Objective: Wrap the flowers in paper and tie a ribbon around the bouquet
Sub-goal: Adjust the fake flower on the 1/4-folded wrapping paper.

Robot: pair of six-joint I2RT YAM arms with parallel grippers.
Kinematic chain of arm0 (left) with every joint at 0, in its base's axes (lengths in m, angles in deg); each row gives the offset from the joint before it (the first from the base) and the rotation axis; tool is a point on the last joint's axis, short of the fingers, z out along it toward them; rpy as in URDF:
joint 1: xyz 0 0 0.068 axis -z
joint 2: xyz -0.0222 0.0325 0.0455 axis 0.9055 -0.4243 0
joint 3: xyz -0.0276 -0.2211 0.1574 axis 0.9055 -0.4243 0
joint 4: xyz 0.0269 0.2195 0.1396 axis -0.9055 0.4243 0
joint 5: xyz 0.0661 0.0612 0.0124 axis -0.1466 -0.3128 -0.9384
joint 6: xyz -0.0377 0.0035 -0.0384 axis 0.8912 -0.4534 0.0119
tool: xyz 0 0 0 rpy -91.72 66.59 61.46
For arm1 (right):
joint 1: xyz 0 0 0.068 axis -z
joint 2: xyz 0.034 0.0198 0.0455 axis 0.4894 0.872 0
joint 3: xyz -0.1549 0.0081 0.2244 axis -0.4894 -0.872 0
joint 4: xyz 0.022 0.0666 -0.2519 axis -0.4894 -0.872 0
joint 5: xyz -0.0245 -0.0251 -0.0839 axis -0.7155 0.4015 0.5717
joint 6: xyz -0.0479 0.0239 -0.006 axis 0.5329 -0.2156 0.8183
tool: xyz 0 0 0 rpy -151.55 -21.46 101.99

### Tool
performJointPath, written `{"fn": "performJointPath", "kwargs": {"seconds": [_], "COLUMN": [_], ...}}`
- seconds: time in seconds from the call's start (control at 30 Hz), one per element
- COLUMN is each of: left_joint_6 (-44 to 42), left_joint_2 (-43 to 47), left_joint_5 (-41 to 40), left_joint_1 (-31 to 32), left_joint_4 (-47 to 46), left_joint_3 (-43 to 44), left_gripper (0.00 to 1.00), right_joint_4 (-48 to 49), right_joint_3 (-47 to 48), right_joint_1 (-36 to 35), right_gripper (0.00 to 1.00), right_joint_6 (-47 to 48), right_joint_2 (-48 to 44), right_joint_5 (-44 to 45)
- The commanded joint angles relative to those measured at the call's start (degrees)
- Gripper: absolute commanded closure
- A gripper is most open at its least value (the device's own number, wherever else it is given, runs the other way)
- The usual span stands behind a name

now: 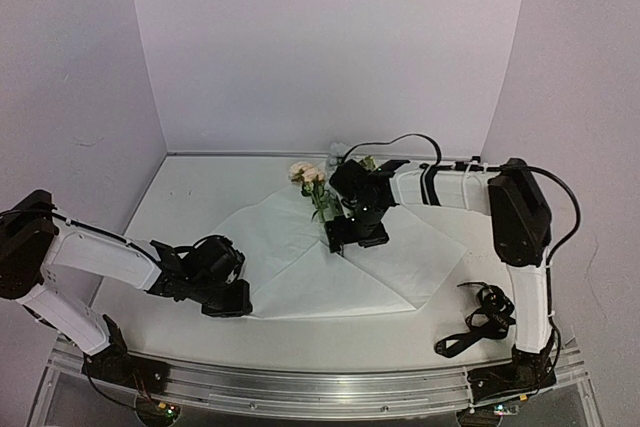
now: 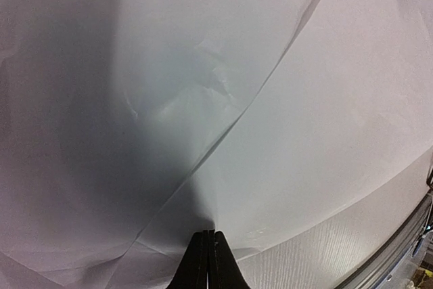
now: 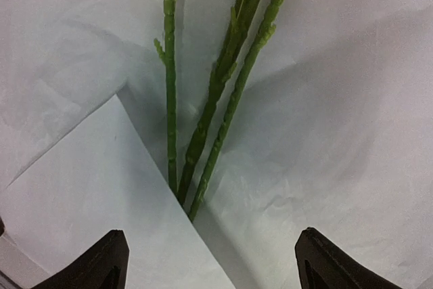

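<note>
One paper sheet (image 1: 300,247) lay mid-surface (image 1: 190,197), with one bunch of flowers (image 1: 310,179) at its 12 o'clock edge and one ribbon (image 1: 480,319) at 4 o'clock. The right gripper (image 3: 211,265) was spread astride three stems (image 3: 169,86), countable only from its wrist view. The left gripper (image 2: 208,238) was pressed together at the paper's 7 o'clock corner.

White paper (image 1: 300,267) lies creased mid-table, one flap folded over. Peach flowers (image 1: 305,175) rest at its far edge, stems pointing near — black ribbon (image 1: 482,319) tangled at the near right.
</note>
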Motion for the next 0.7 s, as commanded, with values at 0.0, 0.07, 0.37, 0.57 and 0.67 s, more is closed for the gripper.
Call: {"fn": "performJointPath", "kwargs": {"seconds": [0.0,0.07,0.37,0.57,0.67], "left_joint_6": [-2.44,-2.52,-3.04,-3.34,-3.52], "left_joint_2": [-0.76,-0.72,-0.11,0.21,0.15], "left_joint_5": [-3.4,-3.4,-1.7,-1.55,-1.5], "left_joint_1": [-0.31,-0.33,-0.35,-0.34,-0.31], "left_joint_4": [7.32,7.2,7.34,7.55,7.47], "left_joint_3": [-0.49,-0.43,0.27,0.36,0.45], "left_gripper": [0.96,0.96,0.97,0.96,0.96], "right_joint_4": [-3.7,-4.27,-7.87,-8.27,-8.25], "right_joint_3": [9.24,11.65,20.29,22.59,22.85], "right_joint_1": [1.04,1.36,1.89,2.1,2.08], "right_gripper": [0.11,0.11,0.21,0.39,0.49], "right_joint_6": [2.1,1.01,-4.62,-9.13,-10.48], "right_joint_2": [6.07,8.57,15.94,18.64,19.13], "right_joint_5": [0.66,0.89,1.61,1.15,0.32]}}
